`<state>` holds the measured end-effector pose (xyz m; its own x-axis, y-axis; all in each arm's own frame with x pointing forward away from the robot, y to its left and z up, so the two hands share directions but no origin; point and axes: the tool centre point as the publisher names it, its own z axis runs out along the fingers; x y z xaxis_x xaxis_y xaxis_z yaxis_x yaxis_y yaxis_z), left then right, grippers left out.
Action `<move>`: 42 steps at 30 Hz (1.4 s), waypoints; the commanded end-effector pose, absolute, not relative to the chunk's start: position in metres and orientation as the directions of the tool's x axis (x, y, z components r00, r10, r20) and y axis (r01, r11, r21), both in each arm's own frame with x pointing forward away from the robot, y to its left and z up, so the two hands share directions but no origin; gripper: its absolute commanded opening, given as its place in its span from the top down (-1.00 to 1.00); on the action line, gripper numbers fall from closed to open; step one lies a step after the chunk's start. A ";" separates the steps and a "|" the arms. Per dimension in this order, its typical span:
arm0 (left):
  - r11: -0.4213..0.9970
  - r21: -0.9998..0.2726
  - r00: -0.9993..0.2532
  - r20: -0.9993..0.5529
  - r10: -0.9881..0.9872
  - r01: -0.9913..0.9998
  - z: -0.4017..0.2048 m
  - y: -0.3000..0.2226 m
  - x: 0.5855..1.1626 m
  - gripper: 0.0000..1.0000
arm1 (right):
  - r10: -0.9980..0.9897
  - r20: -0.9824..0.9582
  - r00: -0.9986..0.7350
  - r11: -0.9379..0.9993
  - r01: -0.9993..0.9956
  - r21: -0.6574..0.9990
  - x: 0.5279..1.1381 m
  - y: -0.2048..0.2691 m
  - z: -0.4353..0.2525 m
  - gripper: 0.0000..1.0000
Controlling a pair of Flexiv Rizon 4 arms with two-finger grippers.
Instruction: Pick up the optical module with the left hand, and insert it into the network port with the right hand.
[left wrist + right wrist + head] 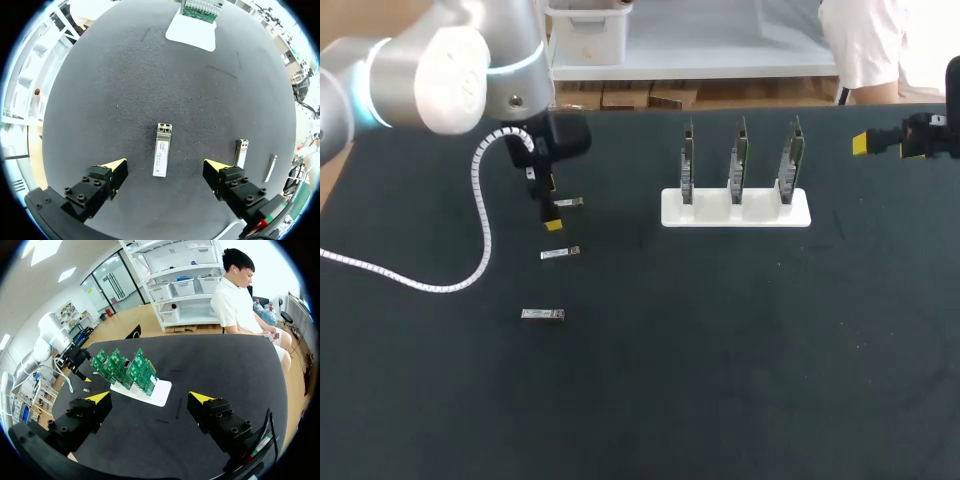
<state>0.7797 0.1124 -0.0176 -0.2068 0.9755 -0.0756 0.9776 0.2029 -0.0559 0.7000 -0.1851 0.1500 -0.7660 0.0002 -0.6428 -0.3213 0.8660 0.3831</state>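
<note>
Head view: a white rectangular plastic stand (670, 212) holds three upright green circuit boards (740, 160). Three small silver metal optical modules (560, 253) lie apart on the black table (720, 350). The left gripper (550, 197) hangs over the farthest module (570, 203). The right gripper (885, 146) is partly cut off.

Left wrist view: the left gripper (165, 165) has its fingers spread, with that module (161, 156) untouched between them.

Right wrist view: the right gripper (148, 398) has its fingers spread around nothing, with the stand (152, 394) ahead.

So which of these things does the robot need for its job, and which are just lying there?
For the job:
- the left gripper, open, with the optical module between its fingers
- the green boards in the white stand
- the right gripper

Just lying about:
- a second module
- a third module
</note>
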 end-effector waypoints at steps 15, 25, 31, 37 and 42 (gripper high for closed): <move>0.192 -0.020 -0.192 -0.071 0.979 0.981 -0.020 0.110 0.779 1.00 | 0.000 -0.643 -0.766 0.866 -0.321 0.383 0.700 -0.185 0.150 -1.00; 0.200 -0.013 -0.200 -0.066 0.978 0.980 -0.020 0.112 0.778 1.00 | 0.000 -0.643 -0.766 0.866 -0.321 0.383 0.700 -0.185 0.150 -1.00; 0.210 -0.010 -0.210 -0.090 0.973 0.978 -0.017 0.113 0.777 1.00 | 0.000 -0.643 -0.766 0.866 -0.321 0.383 0.700 -0.185 0.150 -1.00; 0.228 0.000 -0.226 -0.102 0.969 0.974 -0.015 0.115 0.778 1.00 | 0.000 -0.643 -0.766 0.866 -0.321 0.383 0.700 -0.185 0.150 -1.00; 0.269 0.008 -0.264 -0.171 0.949 0.963 0.004 0.116 0.784 1.00 | 0.000 -0.643 -0.766 0.866 -0.321 0.383 0.700 -0.185 0.150 -1.00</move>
